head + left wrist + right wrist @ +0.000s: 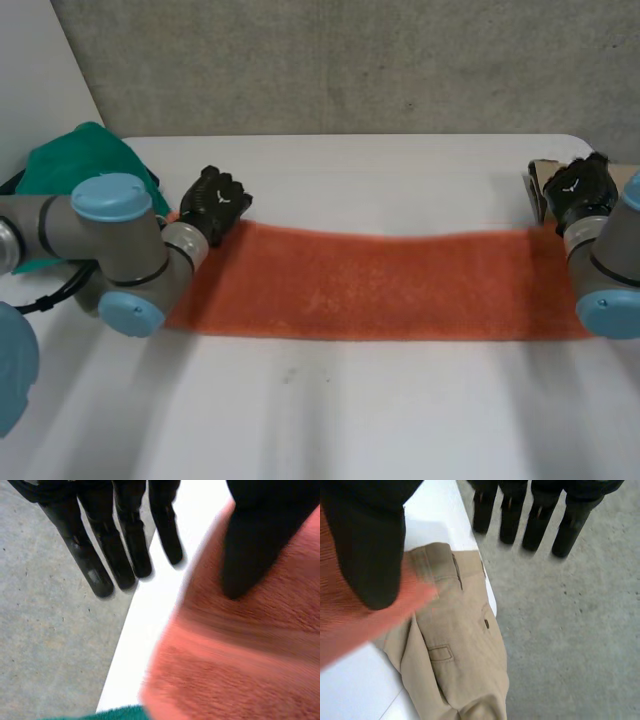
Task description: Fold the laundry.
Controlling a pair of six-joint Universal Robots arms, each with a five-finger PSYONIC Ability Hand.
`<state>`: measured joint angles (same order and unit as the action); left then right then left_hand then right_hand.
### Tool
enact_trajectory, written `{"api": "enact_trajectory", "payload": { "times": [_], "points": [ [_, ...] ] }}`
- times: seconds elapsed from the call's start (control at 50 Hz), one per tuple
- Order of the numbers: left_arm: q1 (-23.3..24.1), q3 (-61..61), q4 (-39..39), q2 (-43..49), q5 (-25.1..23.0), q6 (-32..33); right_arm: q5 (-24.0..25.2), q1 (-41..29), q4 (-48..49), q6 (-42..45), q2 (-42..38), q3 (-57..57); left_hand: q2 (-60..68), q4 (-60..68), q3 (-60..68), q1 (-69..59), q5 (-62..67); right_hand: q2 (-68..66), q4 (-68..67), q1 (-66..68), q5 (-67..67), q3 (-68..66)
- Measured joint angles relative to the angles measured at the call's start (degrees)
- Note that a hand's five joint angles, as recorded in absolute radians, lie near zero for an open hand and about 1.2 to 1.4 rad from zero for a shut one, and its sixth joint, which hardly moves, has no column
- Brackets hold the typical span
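Bare white table (380,165) open behind the orange towel (370,285) and in front of it, green cloth (75,165) heaped at far left corner, tan trousers (455,645) draped over right edge, left arm (110,240) and right arm (610,270) blocking the towel's ends

Fuzzy orange towel (380,285) — smooth matt white table (400,170) — woven khaki trousers (465,645).

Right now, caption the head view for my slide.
Left hand and right hand at the far corners of an orange cloth spread flat on the white table.
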<state>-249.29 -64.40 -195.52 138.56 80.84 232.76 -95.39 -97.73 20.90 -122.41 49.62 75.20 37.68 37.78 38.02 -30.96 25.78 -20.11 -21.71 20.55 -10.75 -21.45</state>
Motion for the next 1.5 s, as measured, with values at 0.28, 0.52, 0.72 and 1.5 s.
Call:
{"api": "enact_trajectory", "payload": {
  "times": [0.28, 0.52, 0.72, 1.5],
  "points": [
    [2.0, -12.8, -1.3, -14.5, 1.2, -6.1, 5.6, 1.8, -6.9, -14.1, 17.1, 13.2, -25.8, -26.1, -25.7, 20.2, -22.9, 7.4, 8.8, -7.1, 7.4, 8.6],
    [1.7, -29.1, -2.0, -28.1, 0.2, -16.9, 24.8, 18.3, -19.9, -14.1, 25.7, 26.3, -25.8, -26.1, -25.7, 20.2, -22.9, -5.4, -4.3, 5.3, -5.7, -4.3],
    [1.6, -31.5, -2.5, -28.7, -1.4, -18.1, 29.8, 22.9, -12.5, -13.7, 19.5, 28.9, -25.8, -26.1, -25.7, 20.2, -22.9, -15.8, -13.9, 15.2, -15.1, -14.4],
    [1.6, -35.4, -2.4, -35.4, -1.6, -25.5, 37.9, 24.7, -9.3, -14.1, 22.9, 32.0, -25.8, -26.1, -25.7, 20.2, -22.9, -10.6, -9.2, 10.2, -10.6, -9.2]
  ]
}}
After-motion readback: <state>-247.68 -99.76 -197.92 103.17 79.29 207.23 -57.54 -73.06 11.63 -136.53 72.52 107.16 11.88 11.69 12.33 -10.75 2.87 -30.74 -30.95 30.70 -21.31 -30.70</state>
